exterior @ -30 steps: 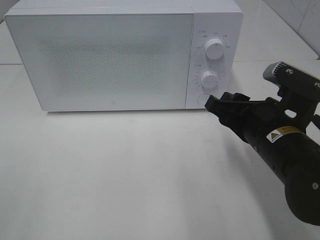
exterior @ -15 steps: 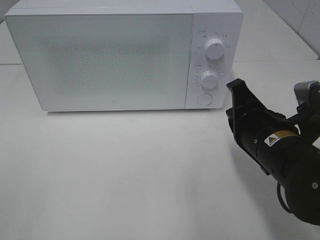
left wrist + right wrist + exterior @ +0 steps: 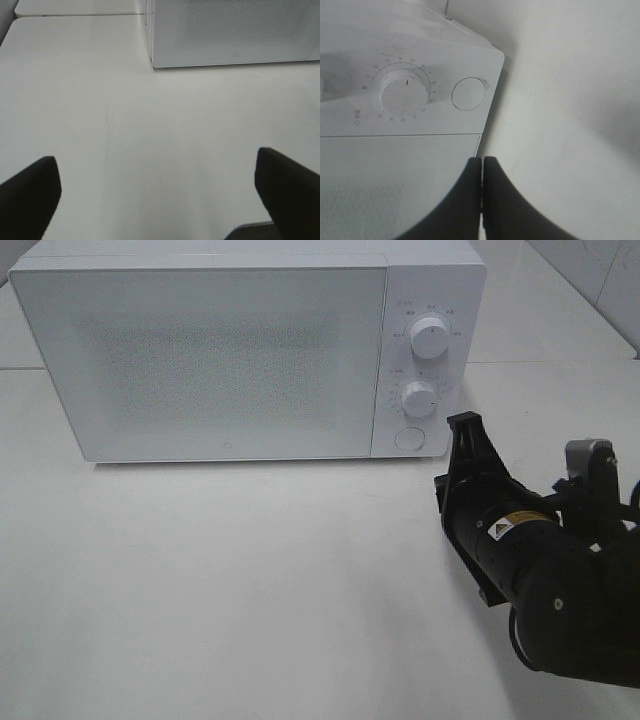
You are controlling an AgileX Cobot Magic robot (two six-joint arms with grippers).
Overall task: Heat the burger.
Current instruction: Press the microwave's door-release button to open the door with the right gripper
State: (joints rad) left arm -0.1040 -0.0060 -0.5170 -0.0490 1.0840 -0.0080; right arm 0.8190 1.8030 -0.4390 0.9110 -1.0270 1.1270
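Note:
The burger is out of view. The white microwave (image 3: 230,350) stands at the back of the table with its frosted door closed, so nothing inside it shows. My right gripper (image 3: 463,422) is shut and holds nothing. It hovers just right of the microwave's front lower corner, a little back from the round button (image 3: 407,438). In the right wrist view the shut fingertips (image 3: 482,165) sit below the button (image 3: 468,93) and the lower dial (image 3: 402,94). My left gripper (image 3: 157,175) is open over bare table, with the microwave's (image 3: 230,35) left front corner ahead of it.
The microwave's control panel carries an upper dial (image 3: 429,337) and a lower dial (image 3: 419,398). White table (image 3: 250,580) stretches in front of the microwave. A tiled wall edge (image 3: 610,280) shows at the far right.
My right gripper moved to the left, turned on its side and closed. The left gripper shows no earlier view.

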